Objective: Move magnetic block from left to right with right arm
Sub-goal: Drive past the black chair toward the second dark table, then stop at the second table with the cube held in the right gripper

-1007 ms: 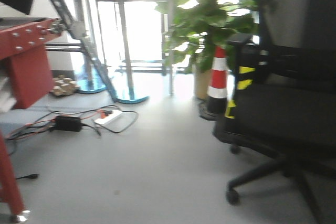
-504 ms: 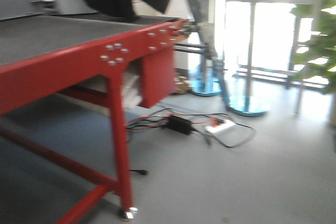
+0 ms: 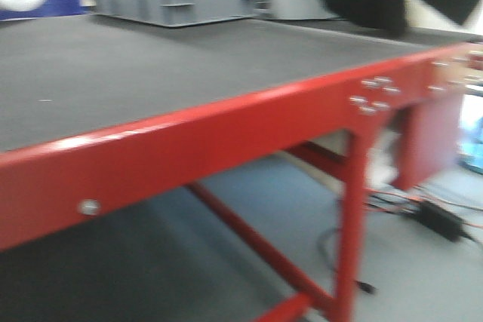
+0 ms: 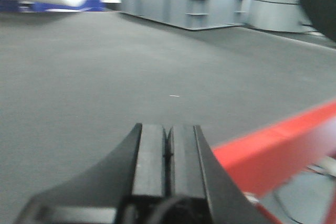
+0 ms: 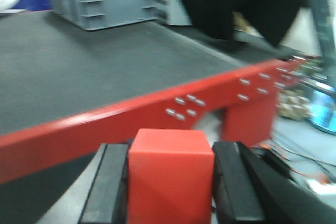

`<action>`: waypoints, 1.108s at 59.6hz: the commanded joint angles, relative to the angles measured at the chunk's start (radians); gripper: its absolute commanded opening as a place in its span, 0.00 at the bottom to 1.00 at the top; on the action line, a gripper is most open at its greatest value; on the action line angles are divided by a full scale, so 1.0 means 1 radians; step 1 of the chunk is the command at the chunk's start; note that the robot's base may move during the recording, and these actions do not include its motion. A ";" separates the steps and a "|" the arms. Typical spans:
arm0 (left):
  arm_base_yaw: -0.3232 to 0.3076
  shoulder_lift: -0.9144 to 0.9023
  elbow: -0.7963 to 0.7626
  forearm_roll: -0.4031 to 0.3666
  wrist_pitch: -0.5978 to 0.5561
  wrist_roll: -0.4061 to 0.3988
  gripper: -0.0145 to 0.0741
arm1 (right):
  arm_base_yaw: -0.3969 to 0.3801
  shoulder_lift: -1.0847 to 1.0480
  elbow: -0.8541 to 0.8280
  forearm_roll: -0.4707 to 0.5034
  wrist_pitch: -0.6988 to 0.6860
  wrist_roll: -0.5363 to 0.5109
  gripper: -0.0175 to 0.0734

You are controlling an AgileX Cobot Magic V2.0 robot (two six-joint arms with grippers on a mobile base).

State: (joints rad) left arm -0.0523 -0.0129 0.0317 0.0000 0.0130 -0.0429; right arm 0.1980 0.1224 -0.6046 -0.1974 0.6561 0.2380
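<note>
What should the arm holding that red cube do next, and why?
Probably carry the magnetic block forward and up over the table's red edge. The right gripper is shut on it, and the block sits short of that edge, not yet above the dark table top.

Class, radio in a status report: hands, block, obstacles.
Right hand shut on red block. Left hand shut, empty. Red table edge ahead of block.
</note>
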 commanded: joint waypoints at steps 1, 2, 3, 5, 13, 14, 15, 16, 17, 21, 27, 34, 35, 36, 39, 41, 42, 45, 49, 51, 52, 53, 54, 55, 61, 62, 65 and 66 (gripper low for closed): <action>-0.005 -0.010 0.009 0.000 -0.089 -0.004 0.03 | -0.003 0.015 -0.027 -0.017 -0.092 -0.007 0.37; -0.005 -0.010 0.009 0.000 -0.089 -0.004 0.03 | -0.003 0.015 -0.027 -0.017 -0.092 -0.007 0.37; -0.005 -0.010 0.009 0.000 -0.089 -0.004 0.03 | -0.003 0.015 -0.027 -0.017 -0.092 -0.007 0.37; -0.005 -0.010 0.009 0.000 -0.089 -0.004 0.03 | -0.003 0.015 -0.027 -0.017 -0.092 -0.007 0.37; -0.005 -0.010 0.009 0.000 -0.089 -0.004 0.03 | -0.003 0.015 -0.027 -0.017 -0.092 -0.007 0.37; -0.005 -0.010 0.009 0.000 -0.089 -0.004 0.03 | -0.003 0.015 -0.027 -0.017 -0.092 -0.007 0.37; -0.005 -0.010 0.009 0.000 -0.089 -0.004 0.03 | -0.003 0.015 -0.027 -0.017 -0.092 -0.007 0.37; -0.005 -0.010 0.009 0.000 -0.089 -0.004 0.03 | -0.003 0.015 -0.027 -0.017 -0.092 -0.007 0.37; -0.005 -0.010 0.009 0.000 -0.089 -0.004 0.03 | -0.003 0.015 -0.027 -0.017 -0.092 -0.007 0.37; -0.005 -0.010 0.009 0.000 -0.089 -0.004 0.03 | -0.003 0.015 -0.027 -0.017 -0.092 -0.007 0.37; -0.005 -0.010 0.009 0.000 -0.089 -0.004 0.03 | -0.003 0.015 -0.027 -0.017 -0.092 -0.007 0.37; -0.005 -0.010 0.009 0.000 -0.089 -0.004 0.03 | -0.003 0.015 -0.027 -0.017 -0.092 -0.007 0.37; -0.005 -0.010 0.009 0.000 -0.089 -0.004 0.03 | -0.003 0.015 -0.027 -0.017 -0.092 -0.007 0.37; -0.005 -0.010 0.009 0.000 -0.089 -0.004 0.03 | -0.003 0.015 -0.027 -0.017 -0.092 -0.007 0.37; -0.005 -0.010 0.009 0.000 -0.089 -0.004 0.03 | -0.003 0.015 -0.027 -0.017 -0.092 -0.007 0.37; -0.005 -0.010 0.009 0.000 -0.089 -0.004 0.03 | -0.003 0.015 -0.027 -0.017 -0.092 -0.007 0.37; -0.005 -0.010 0.009 0.000 -0.089 -0.004 0.03 | -0.003 0.015 -0.027 -0.017 -0.092 -0.007 0.37; -0.005 -0.010 0.009 0.000 -0.089 -0.004 0.03 | -0.003 0.015 -0.027 -0.017 -0.092 -0.007 0.37; -0.005 -0.010 0.009 0.000 -0.089 -0.004 0.03 | -0.003 0.015 -0.027 -0.017 -0.092 -0.007 0.37; -0.005 -0.010 0.009 0.000 -0.089 -0.004 0.03 | -0.003 0.015 -0.027 -0.017 -0.092 -0.007 0.37; -0.005 -0.010 0.009 0.000 -0.089 -0.004 0.03 | -0.003 0.015 -0.027 -0.017 -0.092 -0.007 0.37; -0.005 -0.010 0.009 0.000 -0.089 -0.004 0.03 | -0.003 0.015 -0.027 -0.017 -0.092 -0.007 0.37; -0.005 -0.010 0.009 0.000 -0.089 -0.004 0.03 | -0.003 0.015 -0.027 -0.017 -0.092 -0.007 0.37; -0.005 -0.010 0.009 0.000 -0.089 -0.004 0.03 | -0.003 0.015 -0.027 -0.017 -0.092 -0.007 0.37; -0.005 -0.010 0.009 0.000 -0.089 -0.004 0.03 | -0.003 0.015 -0.027 -0.017 -0.092 -0.007 0.37; -0.005 -0.010 0.009 0.000 -0.089 -0.004 0.03 | -0.003 0.015 -0.027 -0.017 -0.092 -0.007 0.37; -0.005 -0.010 0.009 0.000 -0.089 -0.004 0.03 | -0.003 0.015 -0.027 -0.017 -0.092 -0.007 0.37; -0.005 -0.010 0.009 0.000 -0.089 -0.004 0.03 | -0.003 0.015 -0.027 -0.017 -0.092 -0.007 0.37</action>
State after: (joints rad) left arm -0.0523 -0.0129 0.0317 0.0000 0.0130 -0.0429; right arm 0.1980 0.1224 -0.6046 -0.1974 0.6561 0.2380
